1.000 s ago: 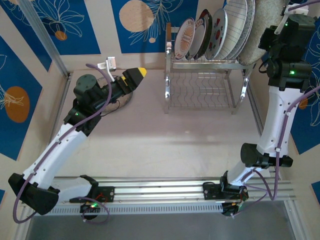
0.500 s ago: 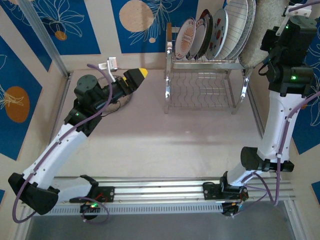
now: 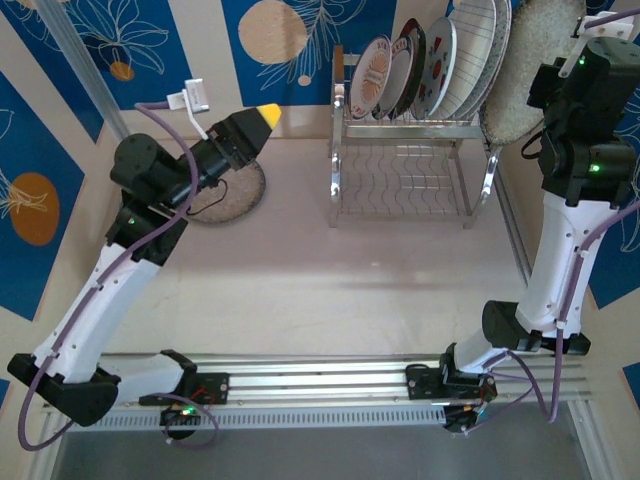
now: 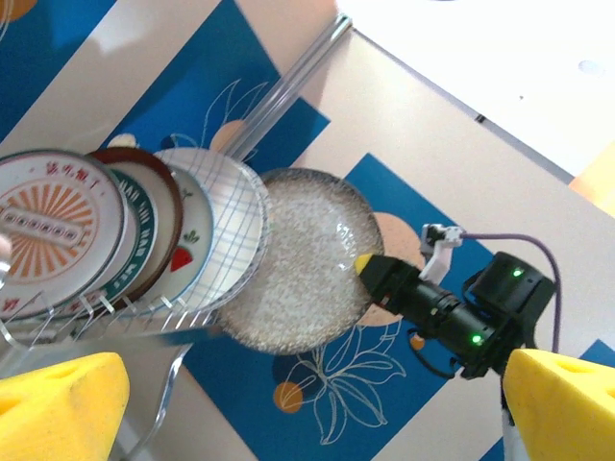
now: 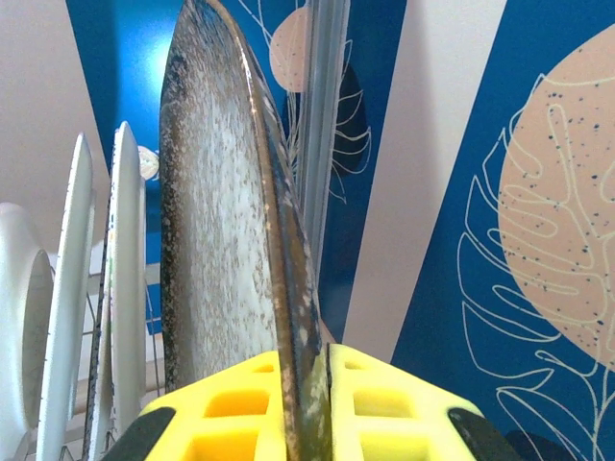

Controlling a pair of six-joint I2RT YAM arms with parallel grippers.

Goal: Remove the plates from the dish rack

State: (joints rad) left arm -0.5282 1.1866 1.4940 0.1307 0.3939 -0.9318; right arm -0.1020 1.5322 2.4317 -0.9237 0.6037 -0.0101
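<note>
My right claw (image 5: 306, 384) clenches the speckled grey round plate (image 5: 221, 240) just right of the chrome wire dish rack (image 3: 405, 170); my left claw (image 3: 262, 118) is released.

At least seven round plates are counted: one speckled grey plate (image 3: 520, 50), a second speckled grey plate (image 3: 248, 190), one plaid grid plate (image 3: 480, 50), one strawberry plate (image 3: 437, 65), one dark-rimmed plate (image 3: 410, 60), one green-rimmed plate and one sunburst plate (image 3: 373, 78). There is one chrome dish rack (image 3: 400, 128). There are two robot arms, a left arm (image 3: 110, 290) and a right arm (image 3: 560, 250).
</note>
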